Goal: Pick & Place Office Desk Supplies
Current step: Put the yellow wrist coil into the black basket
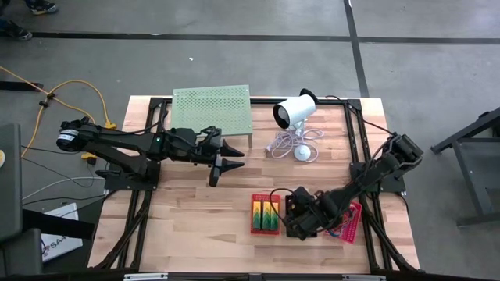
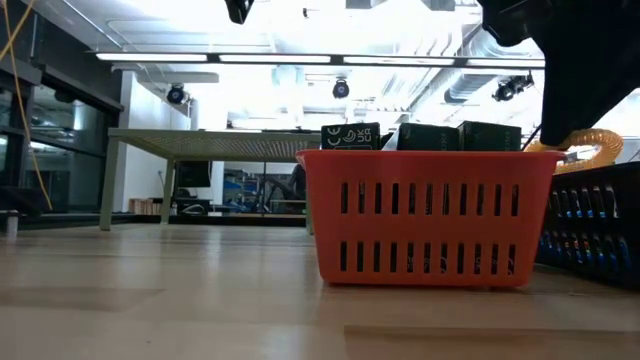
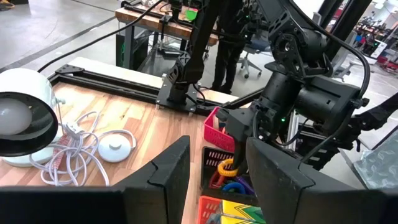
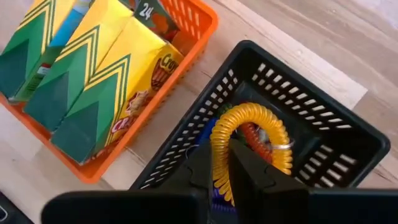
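Observation:
My right gripper (image 4: 225, 152) is shut on a yellow coiled loop (image 4: 252, 127) over the black mesh basket (image 4: 323, 106), which has blue and red coils lying in it. Beside it stands the red basket (image 1: 266, 212), with green-and-yellow packs (image 4: 93, 74) upright inside. A pink basket (image 1: 353, 222) sits on the black basket's right, partly under the right arm. My left gripper (image 1: 223, 154) hangs open above the table's middle left and touches nothing. My right gripper pinches one side of the yellow coiled loop (image 4: 219, 165) between its two fingers, coming steeply from above. The rest of the loop arches out past the fingertips over the black basket's inside. In the low view its top (image 2: 590, 145) shows above the basket's rim.
A white cylinder device (image 1: 295, 112) with its coiled cable (image 1: 293, 144) lies at the far middle. The pale-green perforated stand (image 1: 211, 108) is at the far left. Bare wood lies near the front left (image 1: 195, 234). Black frame rails run along the table's sides.

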`<action>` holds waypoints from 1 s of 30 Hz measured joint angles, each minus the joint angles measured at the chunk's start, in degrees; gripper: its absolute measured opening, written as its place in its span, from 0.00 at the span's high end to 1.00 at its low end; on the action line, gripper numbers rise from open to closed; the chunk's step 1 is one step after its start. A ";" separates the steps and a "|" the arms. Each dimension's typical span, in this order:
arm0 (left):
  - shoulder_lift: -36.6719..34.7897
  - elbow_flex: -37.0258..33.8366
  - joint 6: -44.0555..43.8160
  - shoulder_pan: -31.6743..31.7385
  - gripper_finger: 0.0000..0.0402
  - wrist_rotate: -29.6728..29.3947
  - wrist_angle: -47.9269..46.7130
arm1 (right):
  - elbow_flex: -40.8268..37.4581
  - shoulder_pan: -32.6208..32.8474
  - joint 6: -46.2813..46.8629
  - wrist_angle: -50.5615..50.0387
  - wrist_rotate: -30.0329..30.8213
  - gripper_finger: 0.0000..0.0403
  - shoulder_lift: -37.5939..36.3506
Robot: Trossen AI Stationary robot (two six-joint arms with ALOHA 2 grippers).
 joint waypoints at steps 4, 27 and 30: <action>0.00 0.01 0.00 -0.01 0.62 -0.01 0.01 | 0.00 -0.02 0.57 -1.30 -0.13 0.94 0.28; 0.00 0.02 0.00 0.00 0.62 -0.01 0.02 | -0.02 0.07 0.90 -1.36 -1.73 0.84 6.29; 0.00 0.02 0.02 0.00 0.62 -0.02 0.02 | 0.00 0.09 0.84 -1.35 -1.75 0.81 6.29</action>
